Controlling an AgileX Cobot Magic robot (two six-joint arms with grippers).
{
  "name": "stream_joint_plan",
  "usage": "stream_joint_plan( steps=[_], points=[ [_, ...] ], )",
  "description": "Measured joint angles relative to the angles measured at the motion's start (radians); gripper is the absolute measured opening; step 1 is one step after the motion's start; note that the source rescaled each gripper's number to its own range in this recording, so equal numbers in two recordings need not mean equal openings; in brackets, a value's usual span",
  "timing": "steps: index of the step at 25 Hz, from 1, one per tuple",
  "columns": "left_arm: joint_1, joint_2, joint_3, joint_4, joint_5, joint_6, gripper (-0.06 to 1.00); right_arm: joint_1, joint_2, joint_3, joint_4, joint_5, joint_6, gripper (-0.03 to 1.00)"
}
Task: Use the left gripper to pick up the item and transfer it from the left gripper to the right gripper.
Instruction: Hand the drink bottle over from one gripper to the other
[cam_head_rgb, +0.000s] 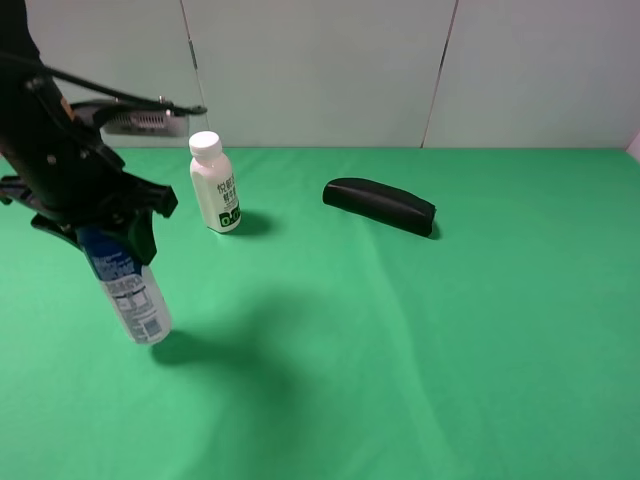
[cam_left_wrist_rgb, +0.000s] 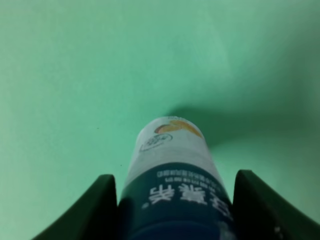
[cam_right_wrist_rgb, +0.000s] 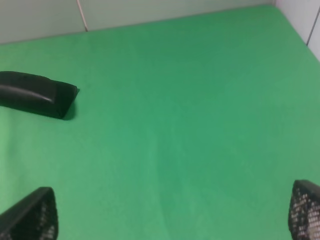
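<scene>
Two black fingers (cam_left_wrist_rgb: 97, 212) of the left gripper (cam_head_rgb: 100, 232) were pinching the item (cam_head_rgb: 130, 290), one on each side of its blue top part. The item was the tall bottle. It was on the left side of the green table (cam_head_rgb: 450, 350), leaning over, with its white bottom end pointing down at the cloth. I could not tell if the bottom was touching the cloth or was just above it.

The right gripper (cam_right_wrist_rgb: 172, 215) had its fingers spread wide, with nothing between them. It did not show in the high view. Its own camera looked over the bare right side of the table, with one end of the black case (cam_right_wrist_rgb: 35, 95) in sight.

The step in hand looked like lifting the bottle. To do it well, the left arm needed to go up slowly, so the leaning bottle did not swing or slip out. The squeeze had to be firm the whole way.

The small white bottle (cam_head_rgb: 214, 185) stood near, just behind. The arm needed to go up before it went sideways, or it might knock that one over.

The white lower part of the item was free. That looked like the best place for the right gripper to grab. The left fingers should let go only after the right ones had squeezed.
</scene>
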Motion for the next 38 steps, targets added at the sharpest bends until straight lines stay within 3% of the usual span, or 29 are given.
stream_joint_plan(
  steps=[7,17,25,30,33,38],
  points=[
    [0.0,0.0,-0.156,-0.001,0.108,0.031,0.0,0.0,0.0,0.0,0.0,0.0,0.0,1.0],
    [0.0,0.0,-0.302,-0.046,0.127,0.041,0.0,0.0,0.0,0.0,0.0,0.0,0.0,1.0],
    [0.0,0.0,-0.31,-0.231,0.055,0.177,0.0,0.0,0.0,0.0,0.027,-0.001,0.0,1.0],
    [0.0,0.0,-0.31,-0.34,-0.013,0.239,0.0,0.0,0.008,-0.005,0.129,-0.016,-0.006,1.0],
    [0.0,0.0,-0.31,-0.388,-0.041,0.281,0.0,0.0,0.065,-0.024,0.212,-0.065,-0.072,1.0],
    [0.0,0.004,-0.31,-0.466,-0.077,0.32,0.0,0.0,0.238,-0.066,0.37,-0.162,-0.334,1.0]
  ],
)
